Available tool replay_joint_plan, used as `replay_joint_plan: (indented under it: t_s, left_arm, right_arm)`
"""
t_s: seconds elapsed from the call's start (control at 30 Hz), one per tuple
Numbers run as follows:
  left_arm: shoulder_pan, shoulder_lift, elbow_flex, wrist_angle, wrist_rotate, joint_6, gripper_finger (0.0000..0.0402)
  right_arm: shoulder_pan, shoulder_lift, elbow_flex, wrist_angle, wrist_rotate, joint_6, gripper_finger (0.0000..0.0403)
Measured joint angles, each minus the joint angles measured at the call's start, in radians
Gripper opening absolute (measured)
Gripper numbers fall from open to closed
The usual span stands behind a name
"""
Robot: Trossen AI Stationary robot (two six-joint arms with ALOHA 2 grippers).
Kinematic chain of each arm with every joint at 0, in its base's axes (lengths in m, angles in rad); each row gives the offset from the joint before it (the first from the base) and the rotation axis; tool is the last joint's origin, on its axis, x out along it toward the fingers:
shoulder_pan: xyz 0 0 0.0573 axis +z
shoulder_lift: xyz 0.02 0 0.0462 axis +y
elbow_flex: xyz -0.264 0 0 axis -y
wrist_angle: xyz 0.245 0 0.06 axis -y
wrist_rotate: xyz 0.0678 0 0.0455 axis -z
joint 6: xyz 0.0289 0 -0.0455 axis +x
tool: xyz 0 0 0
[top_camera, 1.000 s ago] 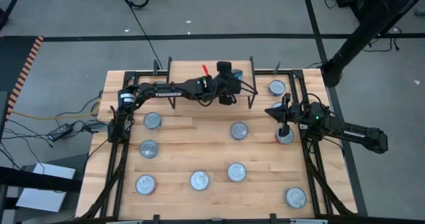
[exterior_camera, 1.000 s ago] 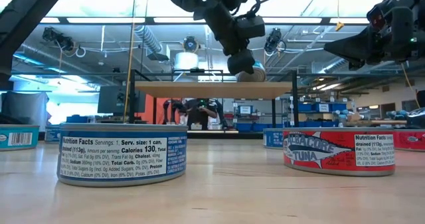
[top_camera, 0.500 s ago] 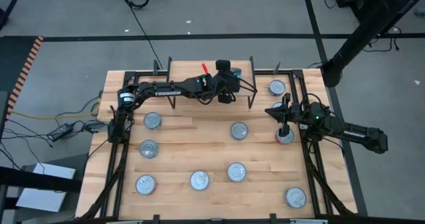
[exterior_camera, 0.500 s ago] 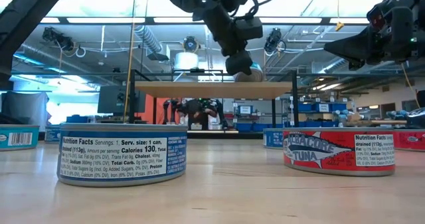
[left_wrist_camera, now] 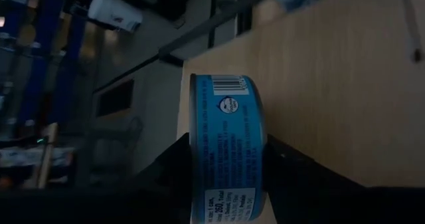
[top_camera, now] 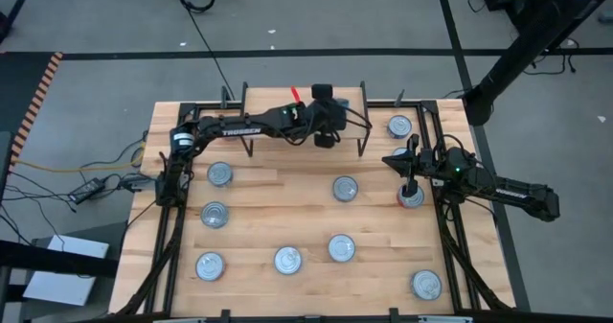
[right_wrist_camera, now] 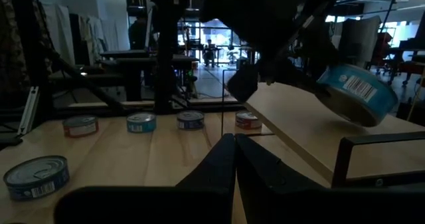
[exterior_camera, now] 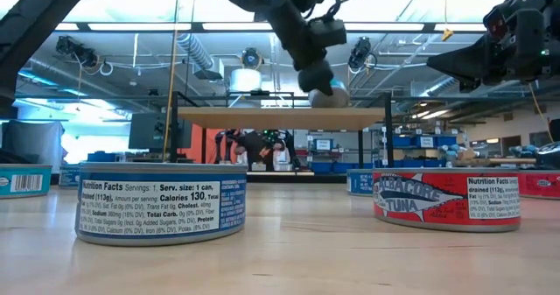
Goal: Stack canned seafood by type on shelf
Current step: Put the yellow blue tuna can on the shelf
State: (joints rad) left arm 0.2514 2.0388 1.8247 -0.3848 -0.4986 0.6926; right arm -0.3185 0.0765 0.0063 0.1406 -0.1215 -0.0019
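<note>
Canned seafood, one teal tin point(left_wrist_camera: 226, 151), is clamped tilted in the left gripper point(top_camera: 326, 136) above the shelf point(exterior_camera: 280, 117) for stacking, while the right gripper point(top_camera: 410, 189) waits shut, empty.

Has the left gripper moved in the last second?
Yes. The left gripper, holding a teal can, has risen slightly.

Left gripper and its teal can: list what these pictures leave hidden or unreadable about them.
- High view: the left gripper covers most of the teal can above the shelf.
- Left wrist view: the teal can sits between the dark fingers; its lid faces sideways, and the label's small print is too dim to read.
- Right wrist view: the can tilts over the shelf edge; whether it touches the plank is unclear.
- Low view: the gripper hides most of the can.
</note>
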Motion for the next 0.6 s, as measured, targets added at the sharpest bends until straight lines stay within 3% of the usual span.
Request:
replay_joint_plan:
  t_s: [0.13, 0.6]
  left_arm:
    - [0.014, -0.001, 0.053, -0.01, 0.061, -0.041, 0.0147]
    - [0.03, 0.034, 0.069, 0.007, 0.079, -0.045, 0.0147]
  right_arm:
    - [0.0, 0.0, 0.0, 0.0, 0.0, 0.0, 0.0025]
    - [0.0, 0.0, 0.0, 0.0, 0.0, 0.0, 0.0025]
